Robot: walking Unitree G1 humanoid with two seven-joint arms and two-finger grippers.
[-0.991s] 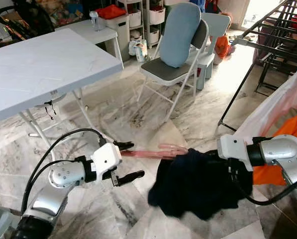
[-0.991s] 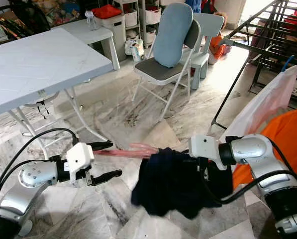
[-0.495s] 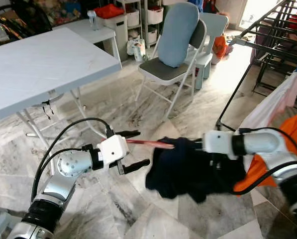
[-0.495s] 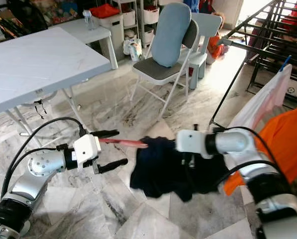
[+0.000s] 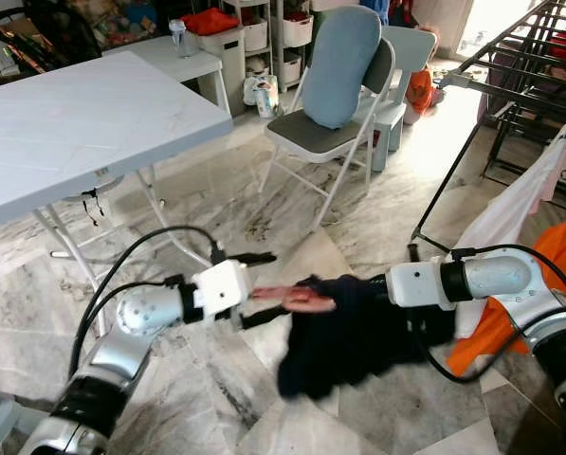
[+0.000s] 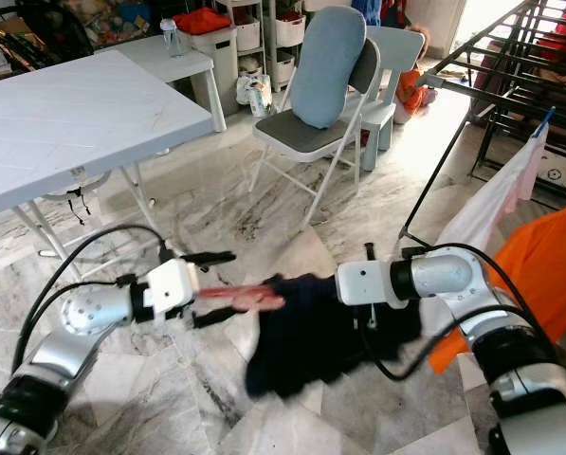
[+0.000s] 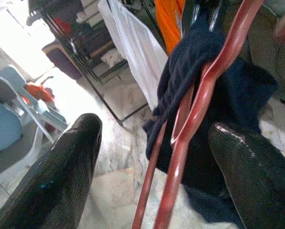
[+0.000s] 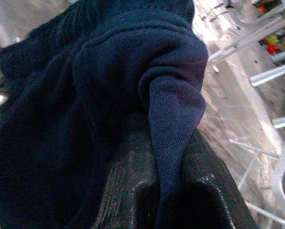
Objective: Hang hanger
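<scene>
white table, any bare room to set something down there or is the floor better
The white table top is bare up to its near edge. Marble floor is open between the table legs and the folding chair. Crowded right: drying rack, hung laundry.

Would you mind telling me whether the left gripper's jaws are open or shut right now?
Open. In the left wrist view the two fingers stand wide apart, with the red hanger between them, untouched.

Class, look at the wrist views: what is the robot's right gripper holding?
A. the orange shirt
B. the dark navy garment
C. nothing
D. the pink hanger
B: the right gripper has its black fingers pinched on a fold of the dark navy garment.
</scene>
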